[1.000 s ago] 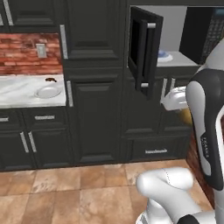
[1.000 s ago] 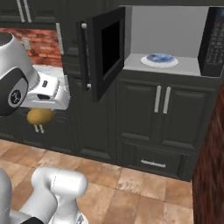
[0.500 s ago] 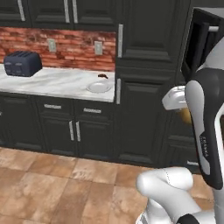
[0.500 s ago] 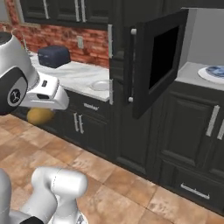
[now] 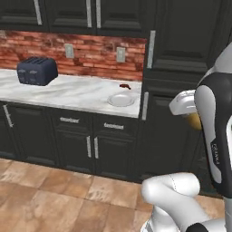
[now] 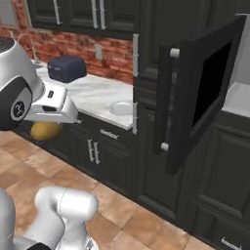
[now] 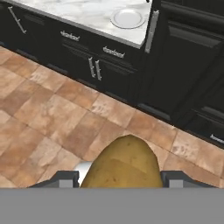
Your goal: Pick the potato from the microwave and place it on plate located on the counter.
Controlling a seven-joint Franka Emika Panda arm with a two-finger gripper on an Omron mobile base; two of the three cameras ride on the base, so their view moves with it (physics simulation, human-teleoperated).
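My gripper [image 7: 121,180] is shut on the golden-brown potato [image 7: 122,165], which hangs in the air over the tiled floor, in front of the dark cabinets. The same potato [image 6: 45,130] shows under the white hand in the right base view, and a part of the potato [image 5: 195,121] peeks from behind the arm in the left base view. The plain white plate [image 5: 120,99] [image 6: 121,108] [image 7: 127,18] lies empty near the right end of the marble counter [image 5: 68,93] [image 7: 87,13]. To the right, the microwave's black door [image 6: 205,93] stands swung open.
A dark toaster [image 5: 37,71] [image 6: 67,68] stands at the counter's left against the brick wall. A small dark scrap [image 5: 124,86] lies just behind the plate. A tall dark cabinet [image 5: 176,54] rises between the counter and the microwave. Tiled floor [image 7: 52,109] lies below.
The whole picture has slid: the base has driven left, so the counter and plate now sit mid-view and the microwave has gone off to the right. The potato stays gripped.
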